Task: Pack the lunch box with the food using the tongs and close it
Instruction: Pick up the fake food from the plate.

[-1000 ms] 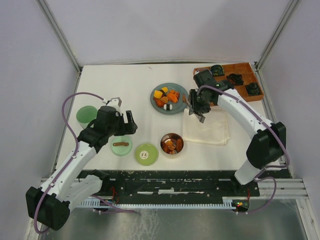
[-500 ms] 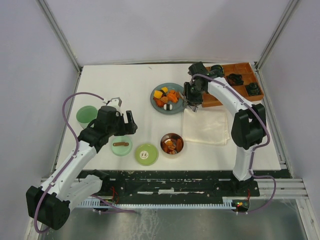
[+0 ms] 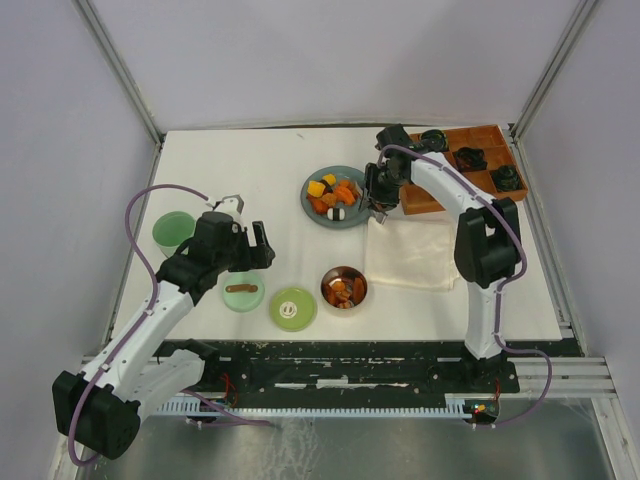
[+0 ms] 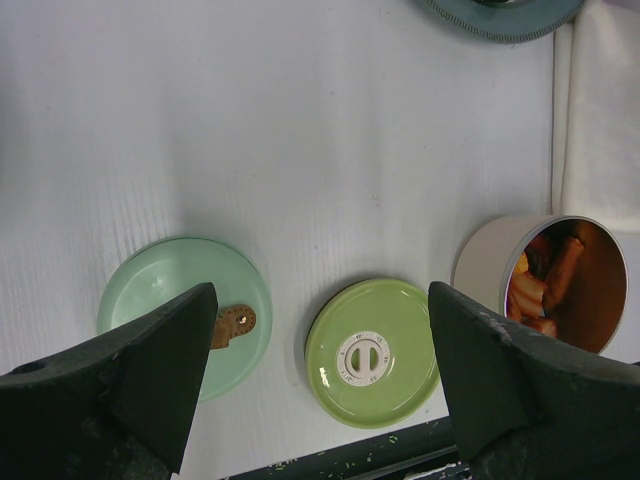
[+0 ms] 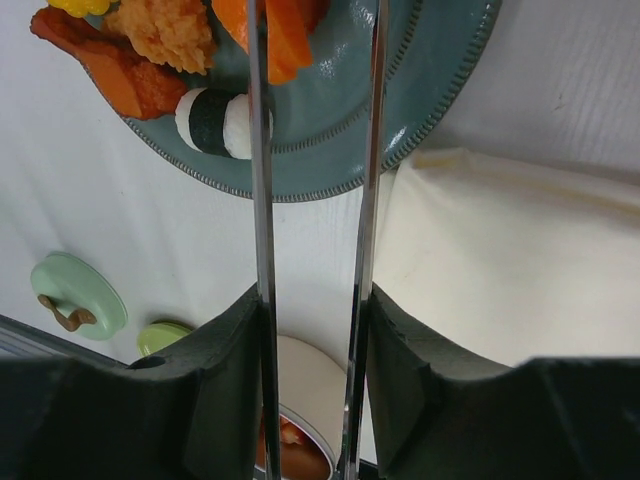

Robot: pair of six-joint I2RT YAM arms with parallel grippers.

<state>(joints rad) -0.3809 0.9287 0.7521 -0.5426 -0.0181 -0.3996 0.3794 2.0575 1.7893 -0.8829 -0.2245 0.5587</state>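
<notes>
Silver tongs (image 5: 258,200) are now seen out over the grey-blue plate (image 5: 320,120), whereas a second ago they were back over the cream cloth (image 3: 412,255). The right arm has been swung over and its elbow folded up tall, while the left arm hasn't been budged at all. The tongs are pinched between the right fingers (image 5: 210,390), one blade against each pad, half-squeezed so a gap is left between the blades. An orange piece of the food (image 5: 285,35) is framed between the blades, and the black-and-white roll (image 5: 222,122) is just outside one of them. The tips are cut off by the top of the wrist view, so contact can't be called. The left fingers (image 4: 130,380) are spread wide with nothing held, hung above the mint flat lid (image 4: 165,275) and the lime-green lid (image 4: 371,352), both laid on the bench (image 3: 250,170). The steel bowl (image 4: 485,265), already loaded with some pieces, is parked between the lime-green lid and the cloth. The mint canister (image 3: 173,232) is stood open beside the left arm, and the wooden tray (image 3: 492,135) is found at the far right corner, just behind the right wrist.
</notes>
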